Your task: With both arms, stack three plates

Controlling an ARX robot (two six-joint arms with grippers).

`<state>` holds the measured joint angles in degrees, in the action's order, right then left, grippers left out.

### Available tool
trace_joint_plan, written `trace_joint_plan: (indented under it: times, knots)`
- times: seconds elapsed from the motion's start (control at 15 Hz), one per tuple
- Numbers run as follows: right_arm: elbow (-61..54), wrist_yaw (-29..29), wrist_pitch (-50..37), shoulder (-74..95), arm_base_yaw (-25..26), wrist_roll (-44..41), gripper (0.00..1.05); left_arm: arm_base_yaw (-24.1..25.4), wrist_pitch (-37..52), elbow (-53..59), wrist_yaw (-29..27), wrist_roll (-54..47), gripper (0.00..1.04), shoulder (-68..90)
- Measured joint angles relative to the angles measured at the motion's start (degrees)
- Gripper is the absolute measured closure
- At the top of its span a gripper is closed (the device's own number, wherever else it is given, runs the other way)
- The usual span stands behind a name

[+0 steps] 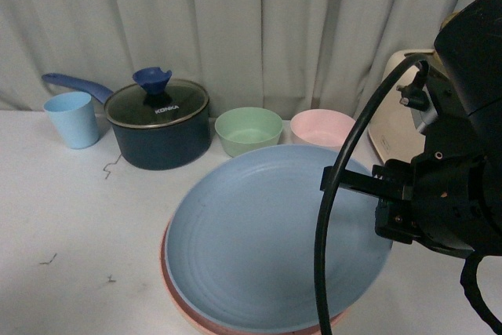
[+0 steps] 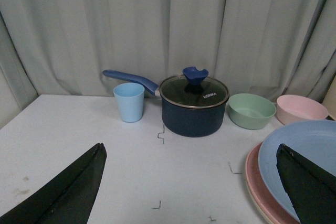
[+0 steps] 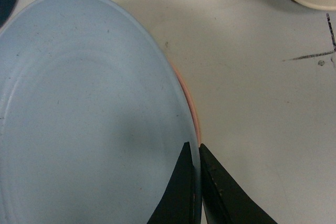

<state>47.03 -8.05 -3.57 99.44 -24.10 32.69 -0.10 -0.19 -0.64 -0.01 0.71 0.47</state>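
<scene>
Two plates, front view: the light blue plate (image 1: 271,245) is held tilted over the pink plate (image 1: 176,297), filling the lower middle of the frame; only a pink crescent shows at lower left.
Right claw, front view: the right gripper (image 1: 357,183) sits at the blue plate's right rim, at centre right; its fingertips are not clear here.
Third plate, front view: it lies under the pink one; a cream container (image 1: 392,127) shows partly at the right edge, behind the right arm, well apart from the stack.
Left wrist view: the left gripper (image 2: 191,182) hangs released, dark fingers (image 2: 68,192) spread wide at the lower corners, holding nothing; the stack lies at lower right, near the right-hand finger.
Right wrist view: the right gripper's fingers (image 3: 181,195) are clenched on the blue plate's rim at lower centre, one over the plate, one outside it; the pink rim peeks just beyond.
Relation that matters: the blue plate is already over the other two, so, by my judgement, the stack is complete once the right arm lets go.
</scene>
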Motion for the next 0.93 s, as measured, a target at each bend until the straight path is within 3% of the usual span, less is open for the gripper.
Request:
trace_joint_plan:
  times: [0.4,0.47,0.93]
  knots:
    - [0.4,-0.7,0.7,1.5,-0.7,1.6,1.02,0.0,0.0,0.0,0.0,0.0,0.07,0.0]
    - [0.5,-0.8,0.9,1.5,-1.1,2.2,0.95,0.0,0.0,0.0,0.0,0.0,0.07,0.0]
    - [-0.2,1.2,2.7,-4.9,0.2,3.8,0.17,0.0,0.0,0.0,0.0,0.0,0.07,0.0]
